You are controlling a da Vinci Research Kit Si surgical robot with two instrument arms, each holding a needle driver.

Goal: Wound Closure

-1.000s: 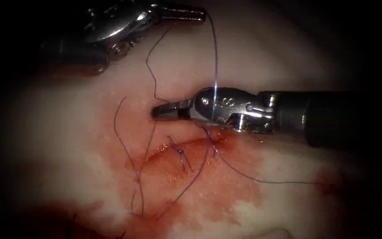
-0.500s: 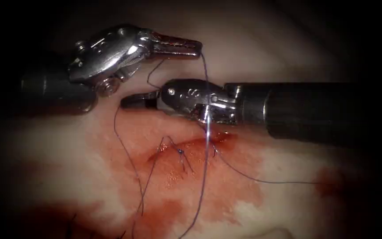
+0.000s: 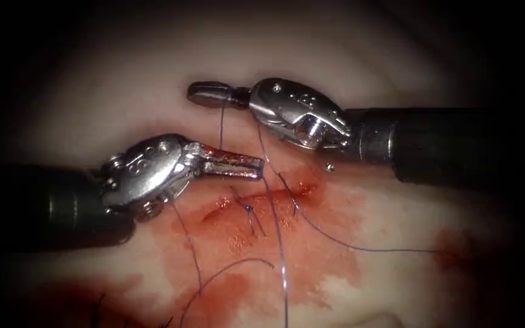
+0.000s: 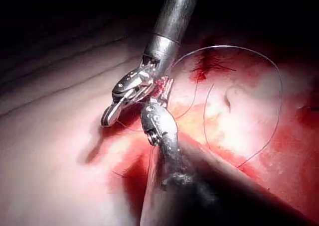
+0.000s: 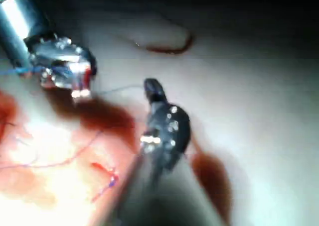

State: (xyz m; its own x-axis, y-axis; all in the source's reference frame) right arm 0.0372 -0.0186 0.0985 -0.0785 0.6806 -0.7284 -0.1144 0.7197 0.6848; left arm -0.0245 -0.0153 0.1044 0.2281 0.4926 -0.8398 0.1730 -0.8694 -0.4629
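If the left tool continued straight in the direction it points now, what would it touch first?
Probably the thread just past the left tool, whose shut jaws hold thread; beyond it lies the tissue right of the cut. Depth is unclear.

Left tool [image 3: 238, 166] reaches in from the left, jaws closed, pointing right. Right tool [image 3: 208, 94] lies farther back, jaws closed, tip pointing left.

We're losing both shafts into the dark edges of the endoscope view, and the thread [image 3: 281, 255] is running off the bottom edge. We're not making out any needle. Right tool [image 5: 152, 89] is blurring in its wrist view, so we're unable to read what its jaws pinch.
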